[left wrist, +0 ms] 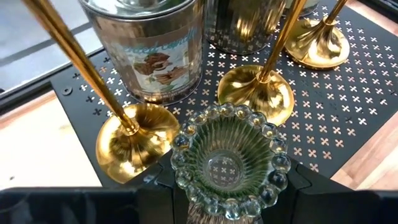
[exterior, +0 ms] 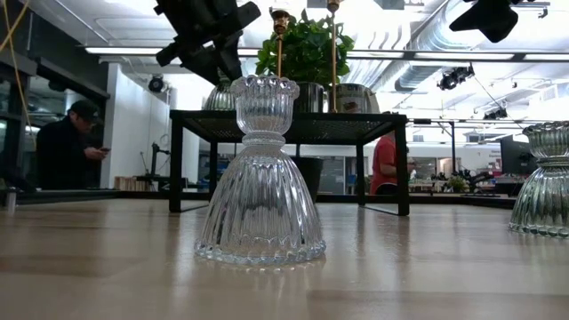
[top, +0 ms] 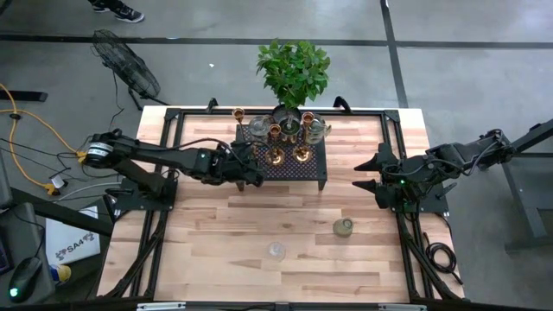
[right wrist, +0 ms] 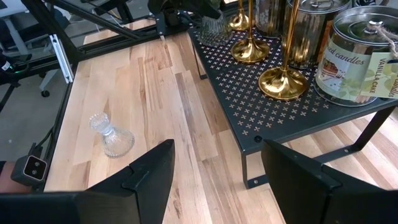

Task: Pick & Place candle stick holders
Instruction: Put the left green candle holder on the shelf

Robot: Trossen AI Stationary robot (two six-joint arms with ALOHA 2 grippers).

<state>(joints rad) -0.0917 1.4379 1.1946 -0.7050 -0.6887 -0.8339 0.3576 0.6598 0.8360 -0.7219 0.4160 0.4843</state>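
My left gripper [top: 256, 175] is shut on a greenish glass candle stick holder with a beaded rim [left wrist: 227, 163] over the near left corner of the black perforated stand [top: 298, 171]. It also shows in the right wrist view [right wrist: 214, 28]. Slim brass holders [left wrist: 134, 140] [left wrist: 258, 90] [left wrist: 317, 40] stand on their round bases on the stand. A clear glass holder [top: 276, 250] and a greenish one [top: 344, 226] stand on the table. My right gripper [top: 367, 175] is open and empty at the table's right. My left gripper has the glass holder between its two fingers [left wrist: 155, 190], which close on its sides just below the beaded rim [left wrist: 186, 186]. The fingers come from the table's left, slanting down. The holder is upright, cup up; I cannot tell whether its base rests on the stand.
Silver candle tins [left wrist: 152, 50] [right wrist: 354, 56] and a leafy potted plant [top: 294, 69] crowd the stand's far part, close to the brass holders. The wood table [top: 216, 233] lies bare to the near left. People show in the room beyond [exterior: 67, 151].
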